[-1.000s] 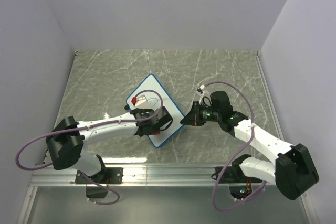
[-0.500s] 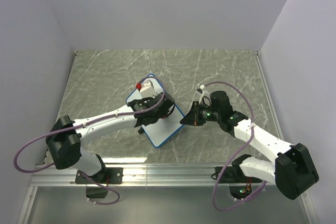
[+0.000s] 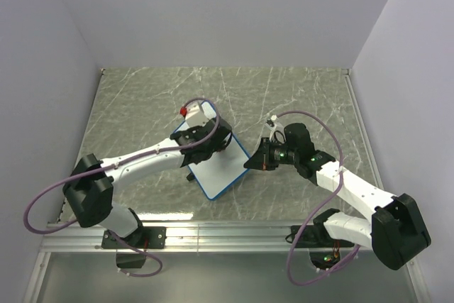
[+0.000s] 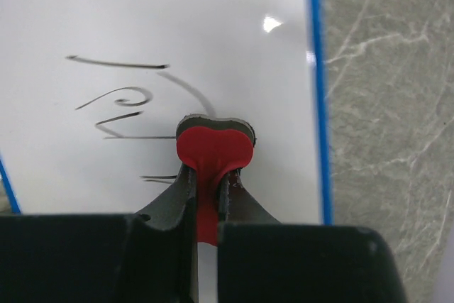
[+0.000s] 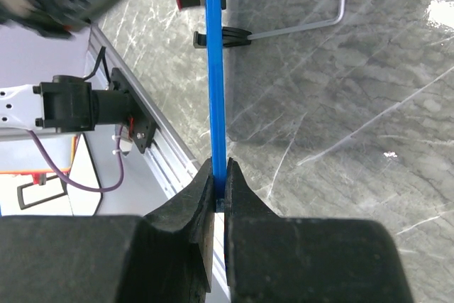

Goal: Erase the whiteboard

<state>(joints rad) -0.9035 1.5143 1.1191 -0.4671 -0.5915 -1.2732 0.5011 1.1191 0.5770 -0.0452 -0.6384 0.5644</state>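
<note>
Blue-rimmed board (image 3: 220, 172) tilted above grey marbled table (image 3: 305, 97), turned cornerwise. Over its white surface, left gripper (image 3: 189, 118) with red eraser (image 3: 184, 112) at the tip. At the board's right edge, right gripper (image 3: 248, 163) touching the rim. Purple cables (image 3: 323, 129) looping off both arms.

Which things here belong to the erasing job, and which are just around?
In the job: whiteboard with scribbles; eraser in the left end effector; right end effector clamping the blue rim.
Just around: table; purple cable.
</note>
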